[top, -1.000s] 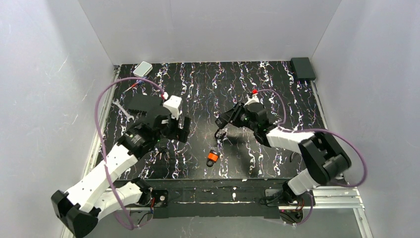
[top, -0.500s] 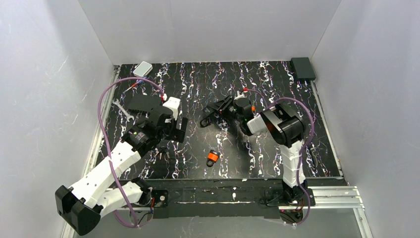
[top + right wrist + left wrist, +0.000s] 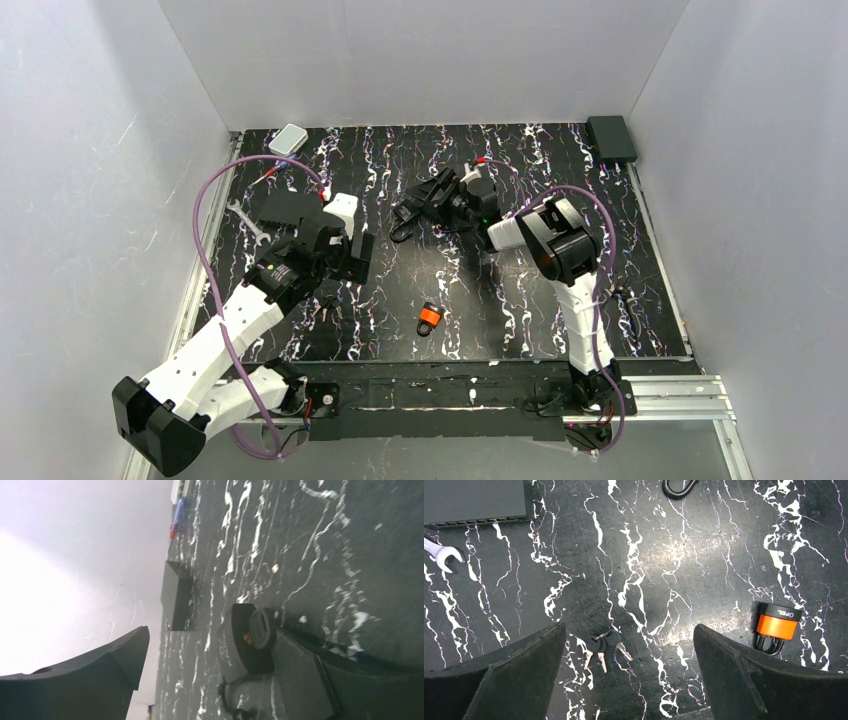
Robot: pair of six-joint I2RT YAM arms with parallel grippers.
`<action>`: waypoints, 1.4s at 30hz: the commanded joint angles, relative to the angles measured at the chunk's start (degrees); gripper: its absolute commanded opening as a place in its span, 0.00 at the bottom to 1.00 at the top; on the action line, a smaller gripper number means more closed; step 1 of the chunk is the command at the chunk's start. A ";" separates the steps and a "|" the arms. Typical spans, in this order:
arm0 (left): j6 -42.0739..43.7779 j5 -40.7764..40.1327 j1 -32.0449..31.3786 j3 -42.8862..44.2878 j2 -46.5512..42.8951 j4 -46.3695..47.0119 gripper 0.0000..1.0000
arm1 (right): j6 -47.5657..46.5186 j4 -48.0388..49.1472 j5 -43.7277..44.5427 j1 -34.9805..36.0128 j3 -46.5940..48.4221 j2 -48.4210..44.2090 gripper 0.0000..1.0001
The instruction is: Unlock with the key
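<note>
Three small black-headed keys point(image 3: 601, 647) lie flat on the surface point(image 3: 684, 560) directly below the left pincer point(image 3: 629, 627), between its widely spread fingers point(image 3: 524, 670), blades pointing roughly nearward; the orange padlock point(image 3: 777, 626) sits further right. The right pincer point(image 3: 210, 630), also spread, is well apart, so the left arm is nearer

The top view looks down from high above the near edge over the whole table point(image 3: 560, 300). The left wrist view faces straight down, close — both show the padlock point(image 3: 777, 625), keys point(image 3: 601, 647) and wrench point(image 3: 441, 555). The right wrist view skims the table sideways, very low.
</note>
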 commanded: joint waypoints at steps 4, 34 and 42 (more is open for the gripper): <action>0.07 -1.22 0.97 -0.35 -0.11 -0.77 0.98 | -12.80 -13.00 0.56 -5.37 1.44 -7.07 0.98; -20.48 -6.04 5.27 -3.16 -3.09 -8.71 0.98 | -52.22 -53.38 20.78 20.82 -12.49 -48.87 0.98; -6.83 -22.65 6.94 -4.25 -17.92 -7.64 0.96 | -70.07 -41.85 -4.03 25.70 -13.87 -42.50 0.94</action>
